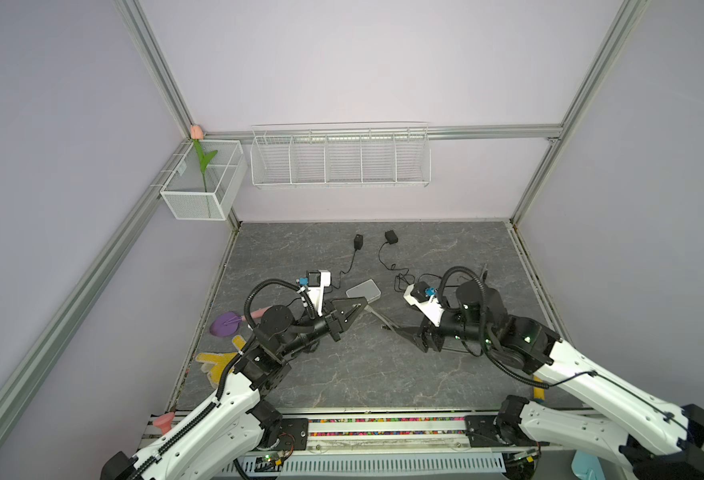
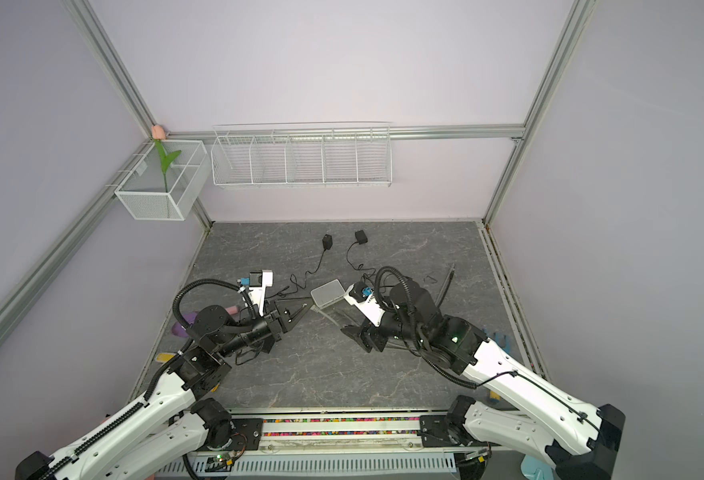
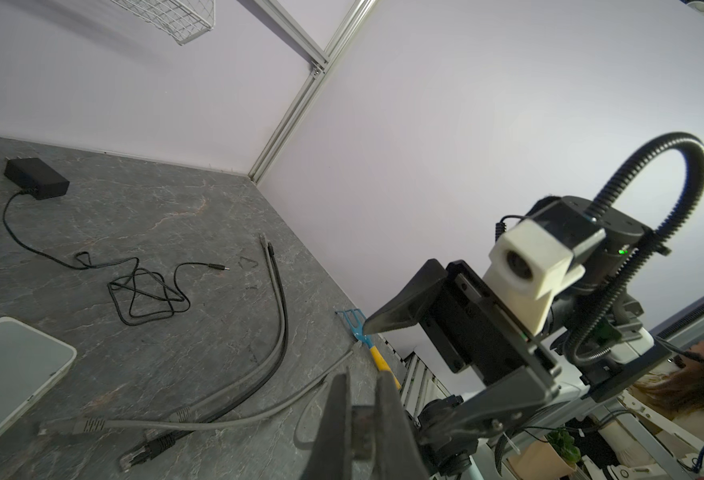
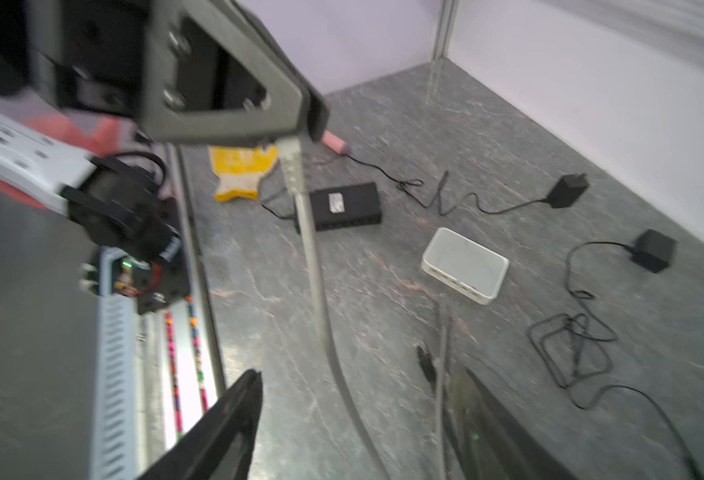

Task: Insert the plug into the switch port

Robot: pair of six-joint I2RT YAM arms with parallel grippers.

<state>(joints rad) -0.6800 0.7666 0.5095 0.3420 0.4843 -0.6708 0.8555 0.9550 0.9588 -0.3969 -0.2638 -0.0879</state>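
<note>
My left gripper (image 1: 362, 306) (image 3: 363, 376) is shut on the plug (image 4: 290, 147) of a grey network cable (image 4: 317, 282), held above the table just in front of the white switch (image 1: 363, 289) (image 2: 328, 293). The right wrist view shows the switch (image 4: 464, 264) lying flat with its row of ports on the side facing that camera. The cable hangs down from the plug and runs between the fingers of my right gripper (image 1: 400, 331) (image 4: 360, 374), which stands open and does not touch it. In the left wrist view the plug (image 3: 360, 424) sits between the closed jaws.
A black switch (image 4: 342, 205) lies behind the hanging cable. Two black power adapters (image 1: 358, 241) (image 1: 391, 237) with tangled leads sit further back. A loose grey and a loose black network cable (image 3: 277, 299) lie at the right, beside a blue and yellow rake (image 3: 358, 332). Wire baskets (image 1: 340, 158) hang on the back wall.
</note>
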